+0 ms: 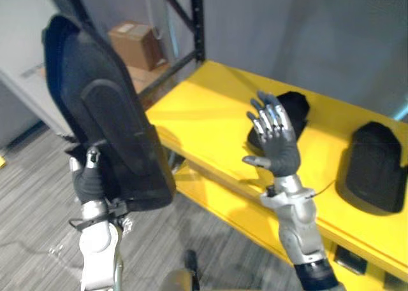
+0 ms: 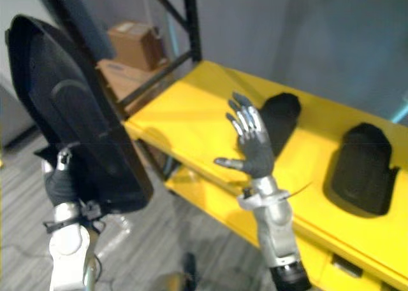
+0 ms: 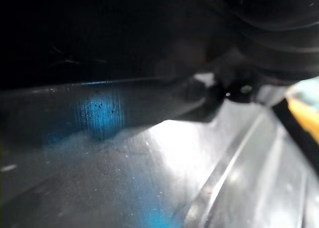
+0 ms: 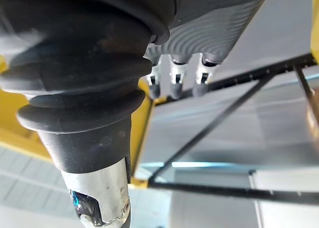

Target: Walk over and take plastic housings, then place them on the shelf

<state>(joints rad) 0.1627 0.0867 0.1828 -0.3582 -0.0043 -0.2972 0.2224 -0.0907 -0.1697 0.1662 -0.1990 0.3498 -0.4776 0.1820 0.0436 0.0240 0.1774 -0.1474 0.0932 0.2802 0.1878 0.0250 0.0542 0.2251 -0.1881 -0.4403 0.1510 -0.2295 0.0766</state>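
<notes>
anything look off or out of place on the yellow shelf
Nothing stands out. The middle housing and the right housing lie flat and apart on the yellow shelf, with no visible damage. The large housing is off the shelf, held on end in the left hand. The right hand hovers open above the shelf.

Place: a storeroom or workshop
Shelf: big yellow shelf (image 1: 204, 106) on a black metal frame (image 1: 198, 23)
Box: brown cardboard box (image 1: 135, 44) near its left end
Floor: grey floor (image 1: 32, 176)
</notes>
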